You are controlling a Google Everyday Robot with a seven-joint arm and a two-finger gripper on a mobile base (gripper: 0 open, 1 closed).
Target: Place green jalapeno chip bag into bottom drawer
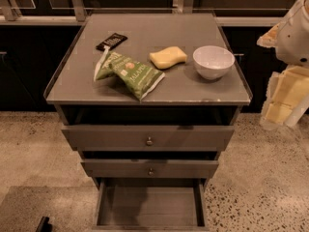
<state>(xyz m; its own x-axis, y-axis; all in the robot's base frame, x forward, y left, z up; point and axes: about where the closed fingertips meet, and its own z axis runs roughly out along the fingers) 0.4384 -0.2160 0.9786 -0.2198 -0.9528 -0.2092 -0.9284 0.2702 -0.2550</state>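
The green jalapeno chip bag [130, 71] lies flat on the grey cabinet top [87, 88], left of centre and near the front edge. The bottom drawer [149, 208] is pulled open below the two upper drawers, and its plain grey floor shows nothing in it. My gripper [284, 96] hangs at the far right of the view, off the cabinet's right side, well above the height of the cabinet top. It is well apart from the bag and holds nothing that I can see.
A small black wrapped bar [111, 41] lies behind the bag. A yellow sponge [168, 57] and a white bowl [213, 61] sit to its right. The two upper drawers [148, 138] with round knobs stand slightly open. A dark object [43, 224] is on the speckled floor at bottom left.
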